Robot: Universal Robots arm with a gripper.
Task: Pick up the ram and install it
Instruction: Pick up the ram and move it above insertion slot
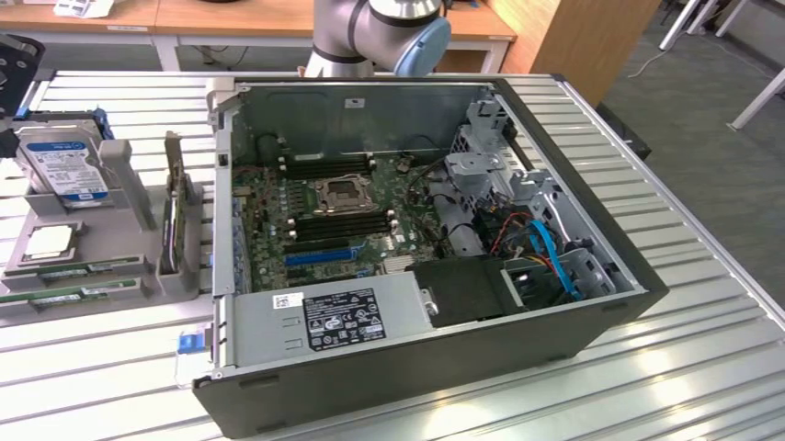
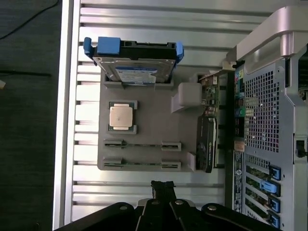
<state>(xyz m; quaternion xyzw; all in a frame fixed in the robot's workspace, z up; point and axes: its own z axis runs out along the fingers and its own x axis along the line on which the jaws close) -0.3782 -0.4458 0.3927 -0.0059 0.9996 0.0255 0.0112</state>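
At the pick-up step, by judgement, with nothing yet taken: hovering with the black two-fingered gripper (image 2: 162,186) pinched shut on air, well above the grey moulded parts tray (image 2: 154,125). Sitting edge-up in the tray slot nearest the fingertips: the ram (image 2: 142,164), a long, narrow, thin green circuit-board stick, found in the exterior view (image 1: 73,296) along the tray's near edge, at that view's left, outside the case. Flanked by a second, like stick (image 2: 142,144) in the next slot, then by a square silver processor chip (image 2: 121,117) and a boxy silver hard drive with a blue-and-white label (image 2: 137,72). Unfilled as well: the long black memory slots (image 1: 344,225) on the green motherboard inside the open dark-grey computer case (image 1: 466,386), lying on its side on the slatted aluminium table (image 1: 711,386). Calls, most likely, for opening the jaws first, then lining up square across the stick's thin edge, clear of its twin, and descending straight so as not to lever against the slot ends. As to pose: wrist turned to look straight down on the tray; in the exterior view, grey jointed arm with a pale blue cap (image 1: 381,32) standing at the case's far side.
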